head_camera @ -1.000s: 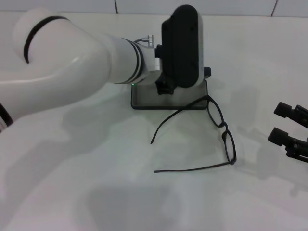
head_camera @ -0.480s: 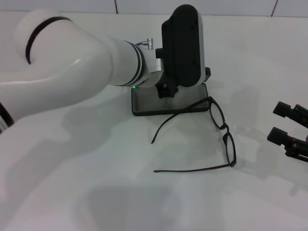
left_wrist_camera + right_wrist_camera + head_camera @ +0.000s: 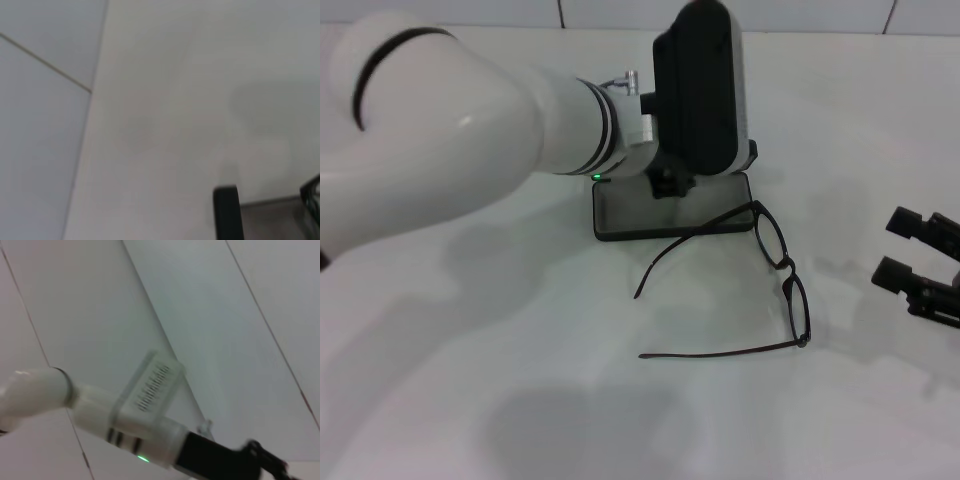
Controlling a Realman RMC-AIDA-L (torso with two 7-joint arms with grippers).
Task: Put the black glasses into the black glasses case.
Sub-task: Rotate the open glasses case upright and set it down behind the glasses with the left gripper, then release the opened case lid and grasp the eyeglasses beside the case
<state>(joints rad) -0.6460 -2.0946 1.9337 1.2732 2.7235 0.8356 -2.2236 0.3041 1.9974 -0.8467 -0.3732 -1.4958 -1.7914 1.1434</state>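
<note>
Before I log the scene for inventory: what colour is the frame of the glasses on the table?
Black glasses; clearest in the head view.

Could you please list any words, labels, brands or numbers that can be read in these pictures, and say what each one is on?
No text can be read.
Left arm: a clear plate near the wrist bears rows of dark marks, too blurred to read.
Glasses case: no lettering visible.
Glasses: no lettering visible.

The left claw (image 3: 670,185) hangs over the far edge of the black glasses case (image 3: 672,207), which lies open on the white desk (image 3: 520,380), its fingers hidden behind the wrist housing. The black glasses (image 3: 760,275) rest unfolded beside the case, one temple arm touching its near edge. The right claw (image 3: 920,265) sits at the desk's right edge, fingers apart.
</note>
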